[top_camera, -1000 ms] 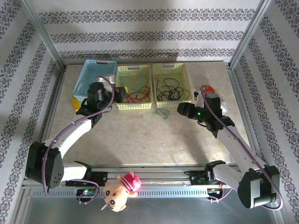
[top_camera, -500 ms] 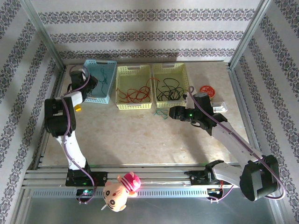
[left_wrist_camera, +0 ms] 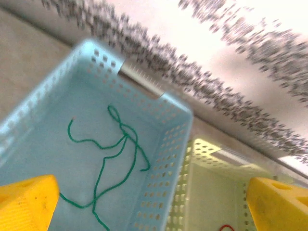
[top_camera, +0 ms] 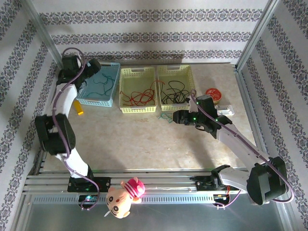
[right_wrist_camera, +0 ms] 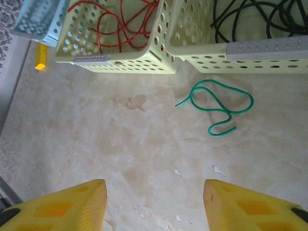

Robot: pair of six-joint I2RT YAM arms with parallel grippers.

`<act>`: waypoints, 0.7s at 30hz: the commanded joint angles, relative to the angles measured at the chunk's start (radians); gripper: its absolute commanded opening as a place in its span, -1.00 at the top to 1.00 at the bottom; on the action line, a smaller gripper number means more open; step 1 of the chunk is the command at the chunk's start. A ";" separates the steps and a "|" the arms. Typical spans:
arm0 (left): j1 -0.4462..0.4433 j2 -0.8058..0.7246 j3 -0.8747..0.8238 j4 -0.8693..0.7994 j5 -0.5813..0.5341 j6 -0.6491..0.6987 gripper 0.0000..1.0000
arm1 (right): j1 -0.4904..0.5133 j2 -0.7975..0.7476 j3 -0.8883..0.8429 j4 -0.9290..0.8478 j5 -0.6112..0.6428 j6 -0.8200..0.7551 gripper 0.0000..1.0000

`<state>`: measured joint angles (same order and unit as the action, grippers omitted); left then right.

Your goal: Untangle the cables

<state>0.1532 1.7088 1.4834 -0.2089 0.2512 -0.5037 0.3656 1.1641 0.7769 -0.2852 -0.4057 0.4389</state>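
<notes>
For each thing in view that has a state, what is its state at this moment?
left gripper: open, empty, above the blue basket
right gripper: open, empty, above the table
blue basket: holds two green cables, loosely looped
middle basket: holds red cables, looped together
right basket: holds black cables, looped together
loose green cable: lying on the table before the right basket
</notes>
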 commanded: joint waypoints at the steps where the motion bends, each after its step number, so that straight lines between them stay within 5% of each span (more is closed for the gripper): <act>1: -0.027 -0.116 -0.056 -0.161 -0.105 0.071 -0.99 | 0.017 0.023 0.023 -0.006 0.056 -0.009 -0.11; 6: -0.093 -0.267 -0.285 -0.112 -0.045 0.075 -0.99 | 0.030 0.100 0.025 -0.020 0.106 0.011 -0.11; 14: -0.402 -0.390 -0.599 0.026 -0.196 -0.064 -0.99 | 0.079 0.321 0.128 -0.024 0.214 0.026 -0.14; 21: -0.456 -0.389 -0.655 0.111 -0.224 -0.174 -0.99 | 0.123 0.514 0.248 -0.028 0.290 0.020 -0.13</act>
<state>-0.2943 1.3415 0.8089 -0.1722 0.0731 -0.6224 0.4671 1.6379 0.9840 -0.3031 -0.1940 0.4606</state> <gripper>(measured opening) 0.994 0.565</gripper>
